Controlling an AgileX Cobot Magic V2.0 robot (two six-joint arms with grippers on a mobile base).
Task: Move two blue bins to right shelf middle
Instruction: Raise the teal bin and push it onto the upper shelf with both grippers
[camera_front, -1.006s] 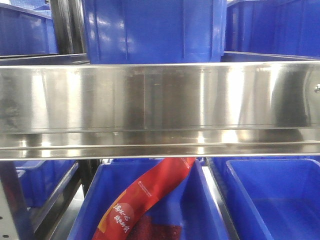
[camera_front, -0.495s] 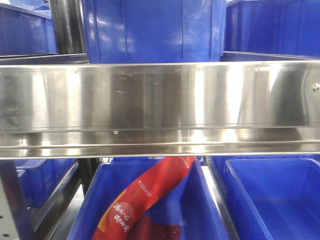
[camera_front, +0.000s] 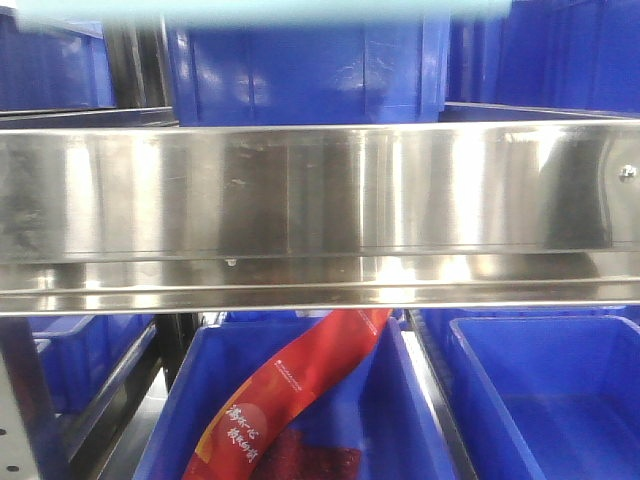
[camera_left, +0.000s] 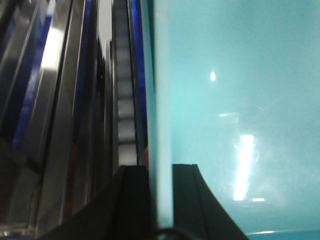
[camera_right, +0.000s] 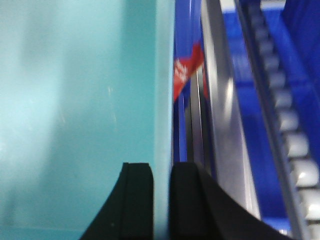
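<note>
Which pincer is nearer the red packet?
Right, probably. Right pincer grips the teal bin wall, red packet just beyond; left pincer grips the bin too, showing only a red sliver.

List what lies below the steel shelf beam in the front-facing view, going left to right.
Steel shelf upright → dark blue bin in the shadowed left bay → blue bin holding the red packet → red packet with white lettering → steel rail between the bins → blue bin at far right.
</note>
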